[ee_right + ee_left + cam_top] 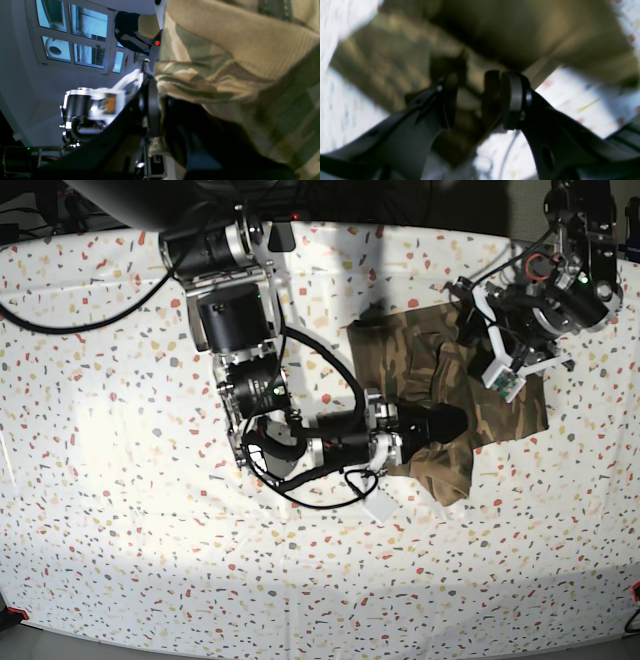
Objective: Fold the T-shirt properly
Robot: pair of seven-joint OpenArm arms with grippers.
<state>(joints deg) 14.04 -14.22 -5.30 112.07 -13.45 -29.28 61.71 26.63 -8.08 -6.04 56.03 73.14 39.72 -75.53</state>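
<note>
The camouflage T-shirt [400, 355] lies crumpled at the table's right middle in the base view. My right gripper [445, 423] reaches in from the left at the shirt's lower edge. In the right wrist view it [162, 110] is shut on a fold of the T-shirt [237, 62], which is pinched between both visible fingers. My left gripper [470, 310] is at the shirt's upper right edge. In the blurred left wrist view its fingers [447, 100] stand apart over bunched T-shirt cloth [467, 100]. The left gripper [475, 100] is open and not holding that cloth.
A white cloth speckled with red, yellow and grey [120, 480] covers the table and also shows in the left wrist view [582, 100]. The right arm's black body and cables [250, 380] stretch from the top left. A window [72, 37] shows in the right wrist view.
</note>
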